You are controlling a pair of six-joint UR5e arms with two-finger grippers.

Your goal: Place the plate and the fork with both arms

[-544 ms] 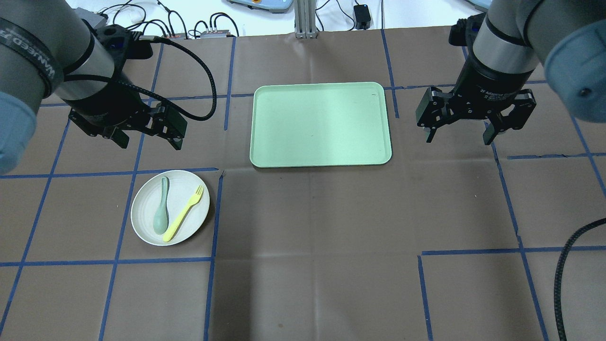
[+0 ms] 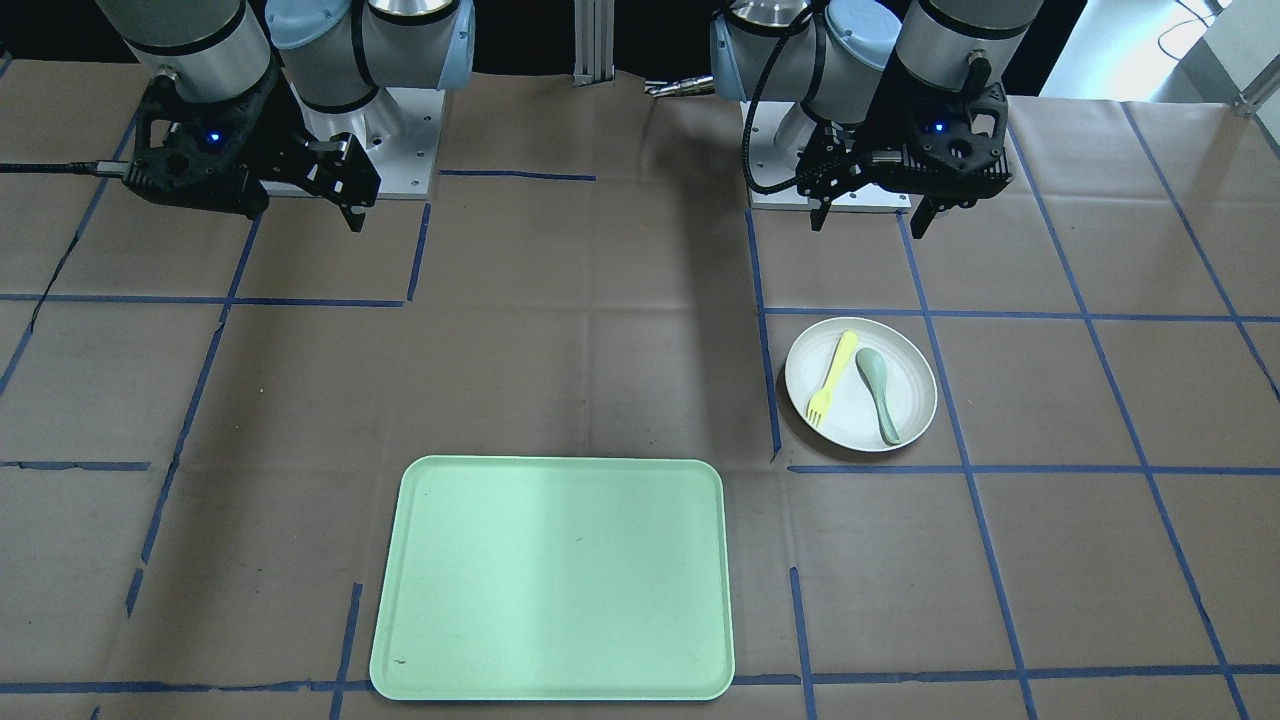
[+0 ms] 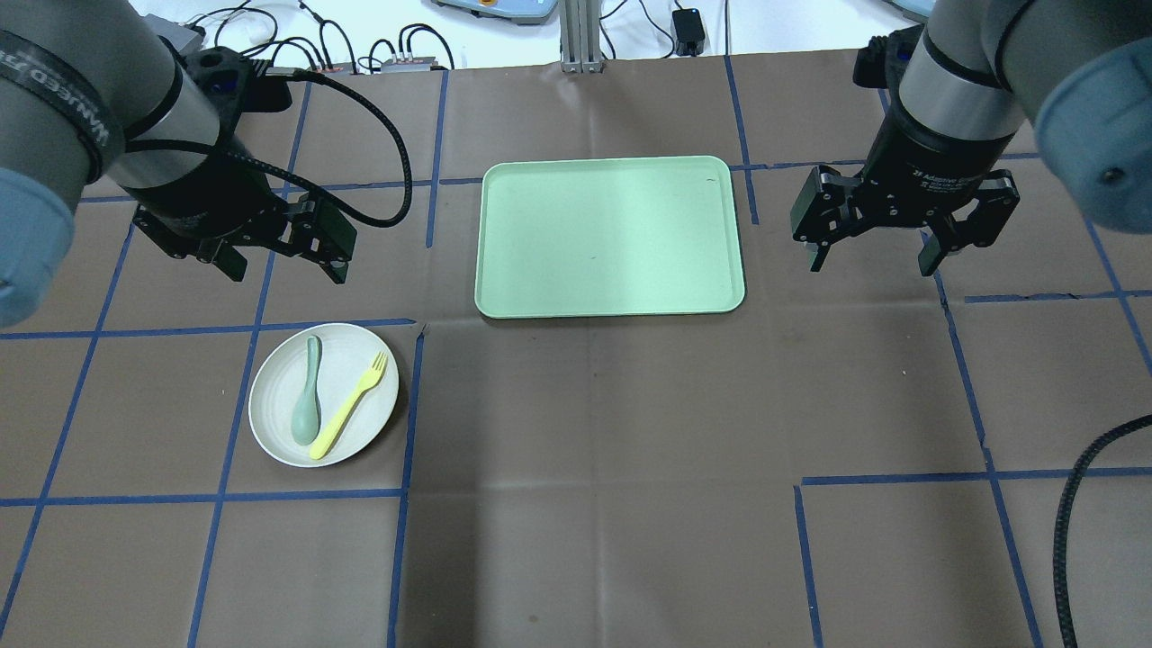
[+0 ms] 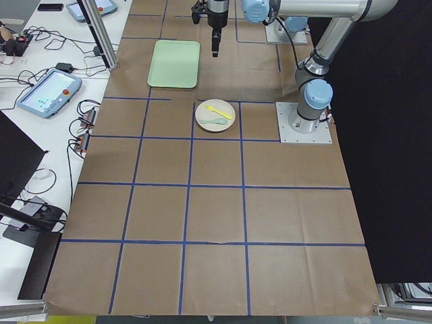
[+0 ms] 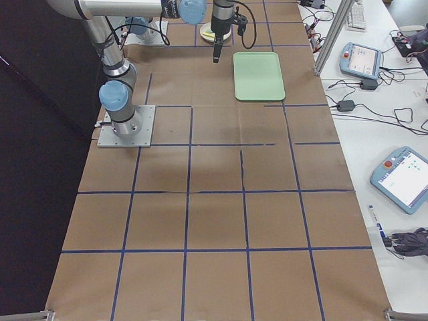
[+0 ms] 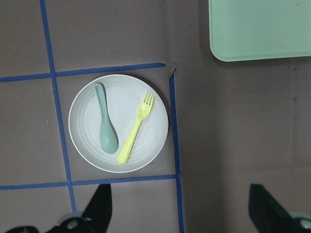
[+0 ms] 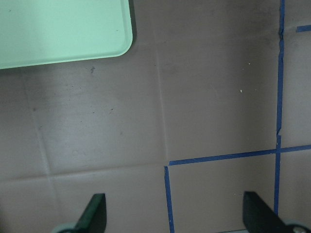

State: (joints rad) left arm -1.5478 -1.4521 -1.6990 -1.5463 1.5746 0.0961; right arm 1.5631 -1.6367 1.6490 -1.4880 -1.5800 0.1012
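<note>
The off-white plate (image 3: 367,416) lies on the table at the left, inside a blue tape square; it also shows in the front view (image 2: 915,388) and the left wrist view (image 6: 85,121). The pale-yellow fork (image 3: 349,407) lies on it, tines pointing away from me, next to a grey-green spoon (image 3: 306,405). The fork also shows in the left wrist view (image 6: 135,128). My left gripper (image 3: 286,270) is open and empty, hovering above the table just beyond the plate. My right gripper (image 3: 870,267) is open and empty, hovering right of the tray.
A rectangular mint-green tray (image 3: 610,236) lies at the centre back with nothing on it; its corner shows in the right wrist view (image 7: 58,29). Blue tape lines mark a grid on the brown table cover. A black cable (image 3: 1080,504) hangs at the right front.
</note>
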